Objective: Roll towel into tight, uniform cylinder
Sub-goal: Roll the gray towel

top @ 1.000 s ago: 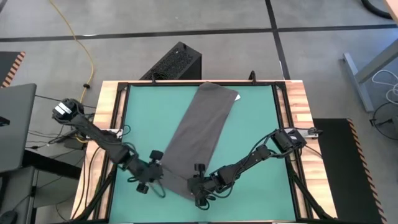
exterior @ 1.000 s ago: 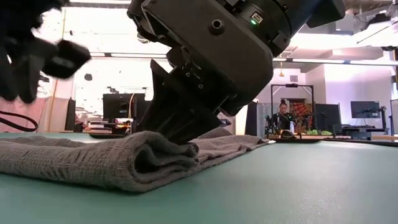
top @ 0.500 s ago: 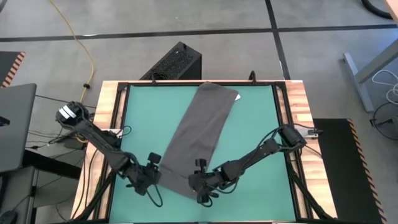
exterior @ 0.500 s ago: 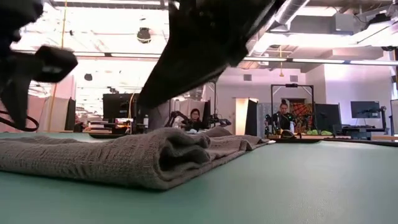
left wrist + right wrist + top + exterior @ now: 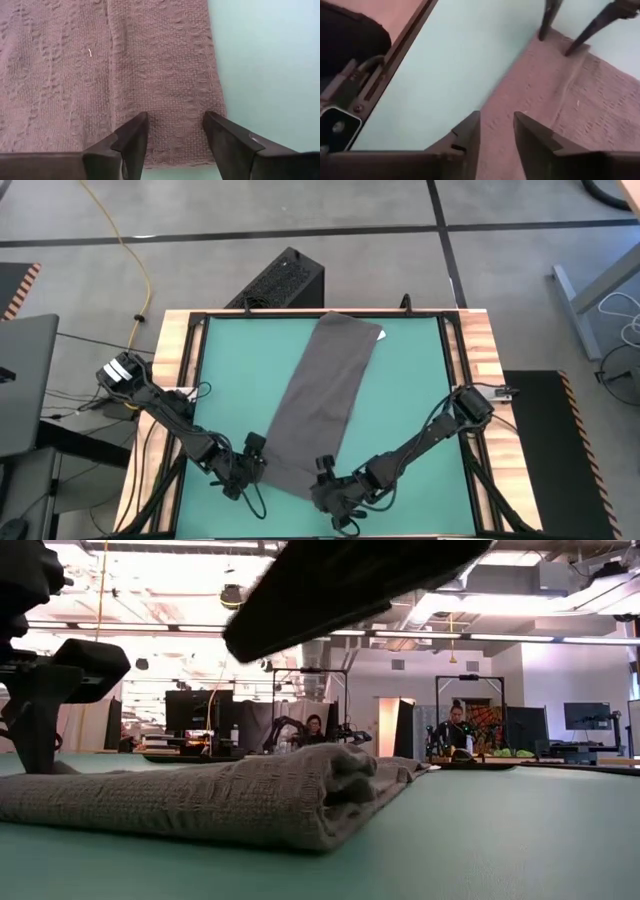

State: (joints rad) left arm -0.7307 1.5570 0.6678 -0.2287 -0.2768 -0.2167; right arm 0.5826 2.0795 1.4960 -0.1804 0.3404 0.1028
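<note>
From above, the towel (image 5: 320, 400) lay diagonally across the green counter (image 5: 420, 390), its near end folded over between the left gripper (image 5: 252, 463) and right gripper (image 5: 325, 485). At table level, that fold (image 5: 330, 785) showed loose layers. The left wrist view showed fingers (image 5: 132, 137) spread over the towel's edge, pinching nothing. The right wrist view showed fingers (image 5: 470, 132) parted above cloth, empty.

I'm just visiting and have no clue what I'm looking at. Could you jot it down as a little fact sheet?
Cloth: dark grey towel, lying slantwise on the green table
Fold: near end doubled over, only a low fold so far
Left gripper: open, over one near corner
Right gripper: open, at the other near corner
Holding anything: neither gripper
</note>
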